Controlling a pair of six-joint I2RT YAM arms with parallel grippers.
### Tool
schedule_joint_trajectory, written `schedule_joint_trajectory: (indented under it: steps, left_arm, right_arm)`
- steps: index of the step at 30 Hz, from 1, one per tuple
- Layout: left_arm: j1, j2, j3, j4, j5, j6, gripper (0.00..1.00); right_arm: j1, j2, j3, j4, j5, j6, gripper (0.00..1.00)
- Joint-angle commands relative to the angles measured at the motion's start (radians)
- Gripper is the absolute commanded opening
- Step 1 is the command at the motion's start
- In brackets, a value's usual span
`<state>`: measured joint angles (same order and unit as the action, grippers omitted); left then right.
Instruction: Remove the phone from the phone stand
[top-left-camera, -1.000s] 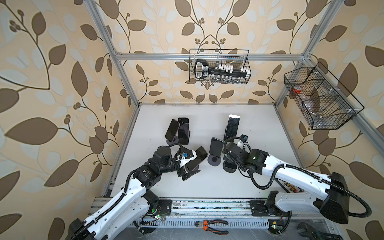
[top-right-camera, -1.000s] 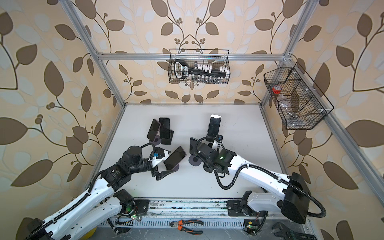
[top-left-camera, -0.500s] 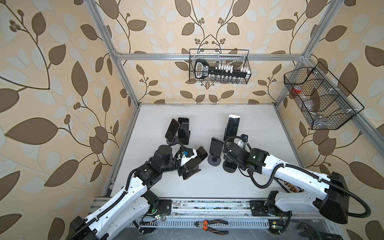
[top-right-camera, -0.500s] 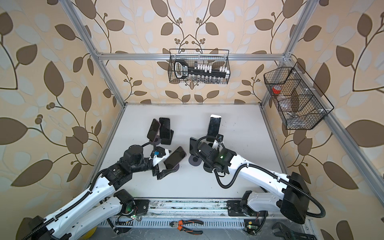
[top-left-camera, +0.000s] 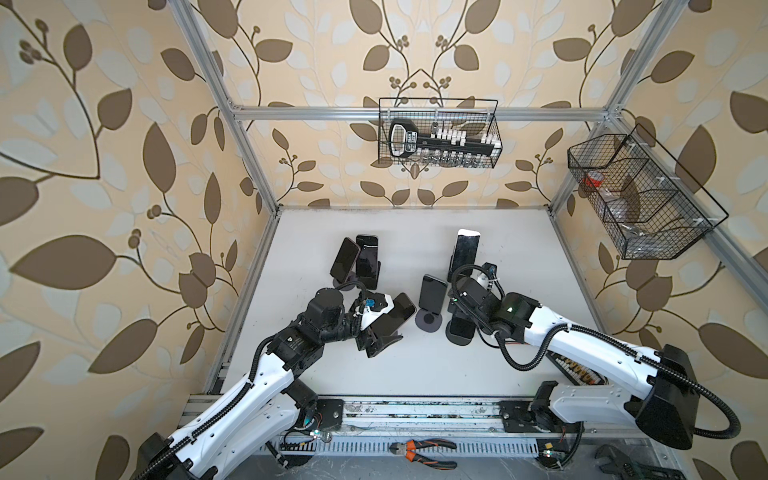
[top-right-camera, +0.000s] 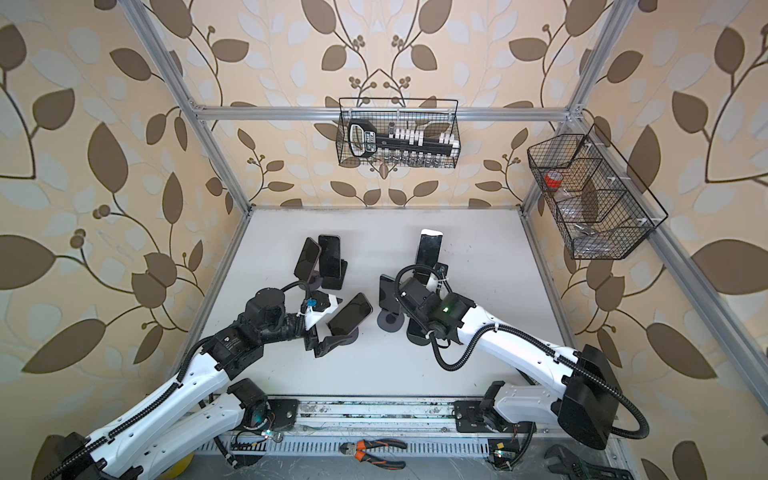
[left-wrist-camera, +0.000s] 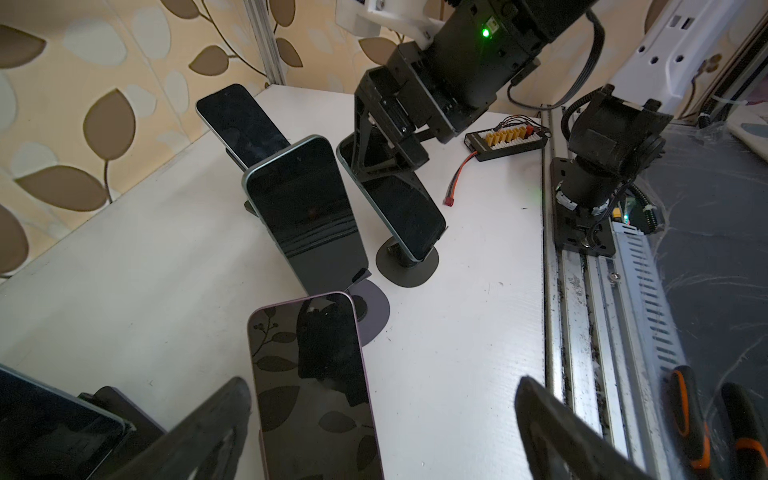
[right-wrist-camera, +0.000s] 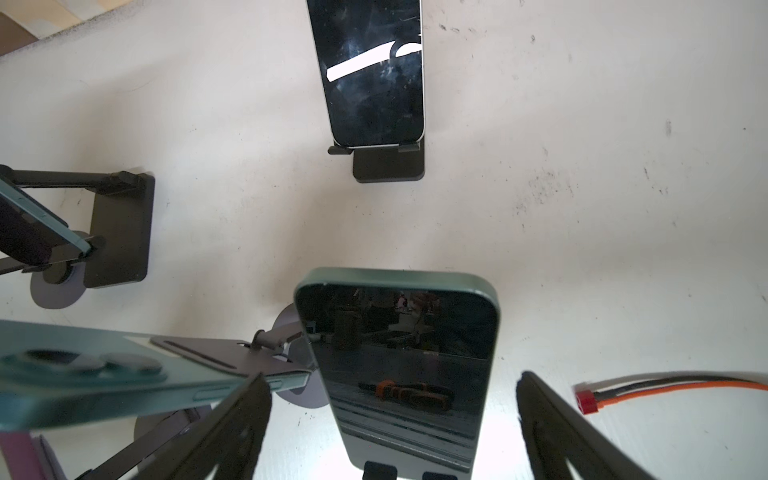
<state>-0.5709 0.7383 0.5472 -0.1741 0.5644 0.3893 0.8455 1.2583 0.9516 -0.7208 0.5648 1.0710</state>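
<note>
On the white table (top-left-camera: 519, 257), the left gripper (left-wrist-camera: 380, 390) is seen spread wide around a purple-edged phone (left-wrist-camera: 311, 386), nothing clamped, its lower end cropped from view. The right gripper (right-wrist-camera: 392, 380) is likewise held fully parted astride a green phone (right-wrist-camera: 399, 357), whose stand (right-wrist-camera: 378, 469) is cut off at the frame edge.

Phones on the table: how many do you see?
6: back-left pair, back-right phone, centre phone, purple phone at the left gripper, green phone at the right gripper. None seems hidden.
</note>
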Motion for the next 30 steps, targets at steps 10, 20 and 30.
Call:
schedule_joint_trajectory:
  steps: [10,20,30]
  left_arm:
    - [-0.011,0.015,0.053,0.026,-0.004,-0.016,0.99]
    - [-0.011,0.018,0.067,0.006,-0.003,-0.007,0.99]
    - [-0.012,0.022,0.084,-0.013,-0.003,0.009,0.99]
  right_arm:
    - [-0.020,0.023,-0.036,0.027,-0.001,-0.015,0.92]
    - [-0.029,0.064,-0.035,0.052,-0.019,-0.024,0.92]
    - [-0.034,0.092,-0.050,0.065,-0.026,-0.023,0.92]
